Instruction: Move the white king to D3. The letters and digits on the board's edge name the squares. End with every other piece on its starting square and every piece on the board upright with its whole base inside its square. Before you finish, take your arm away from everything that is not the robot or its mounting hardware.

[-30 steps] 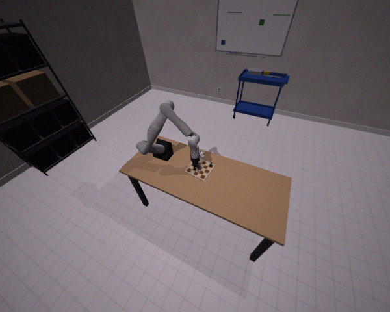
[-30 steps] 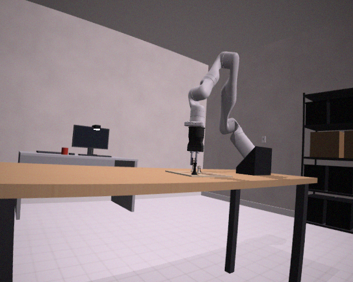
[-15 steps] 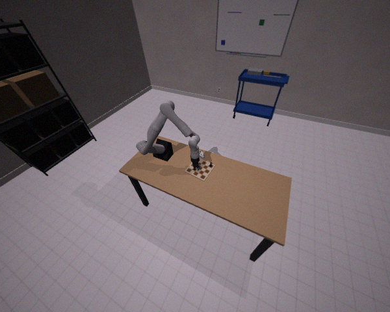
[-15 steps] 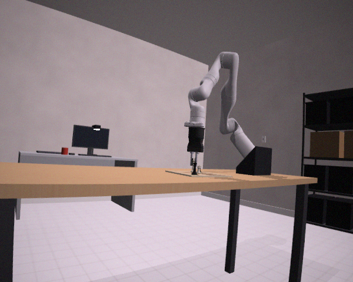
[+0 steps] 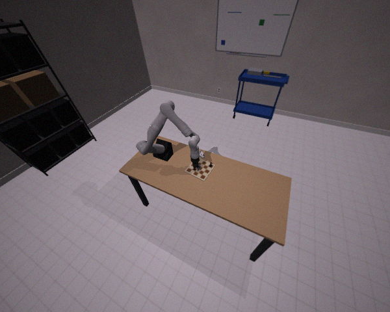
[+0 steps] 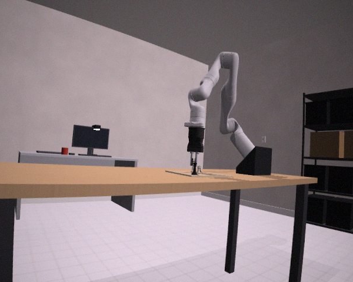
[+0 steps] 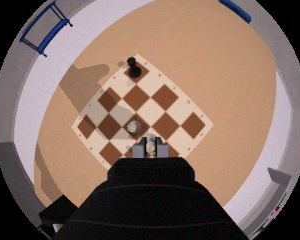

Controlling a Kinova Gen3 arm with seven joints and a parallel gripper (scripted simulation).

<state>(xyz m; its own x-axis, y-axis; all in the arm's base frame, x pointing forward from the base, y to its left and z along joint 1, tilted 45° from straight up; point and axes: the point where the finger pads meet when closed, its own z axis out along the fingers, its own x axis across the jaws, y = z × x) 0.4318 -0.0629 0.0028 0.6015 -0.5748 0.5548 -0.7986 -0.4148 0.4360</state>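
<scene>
Our gripper (image 7: 150, 150) was clamped on a pale piece, which we judged to be the white king (image 7: 150, 140). In the wrist view it showed only as a light shape between the two fingers, near the middle of the board (image 7: 165, 96). In the exterior view the fingers (image 6: 192, 158) pointed straight down over the board. We could not tell whether the king's base touched the board or hung just above it. We think the vertical hold was chosen so that the king would stay upright and could be set down with its whole base inside one square.

Just beyond the fingers a second pale piece (image 7: 133, 126) stood on a square. A black piece (image 7: 132, 64) stood at the far corner, well apart from the gripper. Both seemed upright, and each must keep its square, so the carrying path should pass above them or beside them.

The board lay flat on the table (image 7: 210, 47), near the arm's base.

About writing: we could not read the letters and digits on the board's edge in any view, so we could not name D3 there. The whiteboard (image 5: 255, 26) on the far wall showed only small blue and green marks and no readable words. We saw no brand or label.
</scene>
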